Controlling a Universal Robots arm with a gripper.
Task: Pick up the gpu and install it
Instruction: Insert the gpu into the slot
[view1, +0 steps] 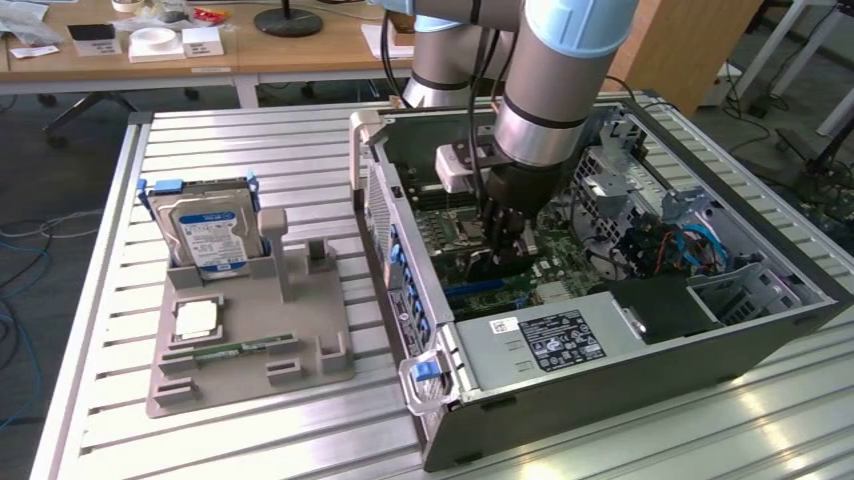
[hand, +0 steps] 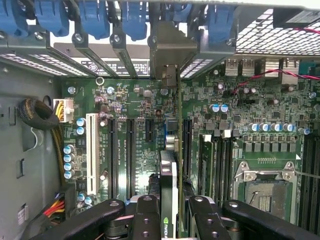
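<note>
Claw (hand: 170, 222): partly closed, clamped on the gpu (hand: 169, 175).
Gpu: held edge-on between the claw's fingers, inside the open computer case (view1: 601, 390), over the motherboard (hand: 125, 100) expansion slots, with its silver bracket end at the rear slot openings.
Hard drive (view1: 207, 235): upright in a grey holder (view1: 240, 375) on the counter (view1: 267, 150), well apart from the claw.
</note>
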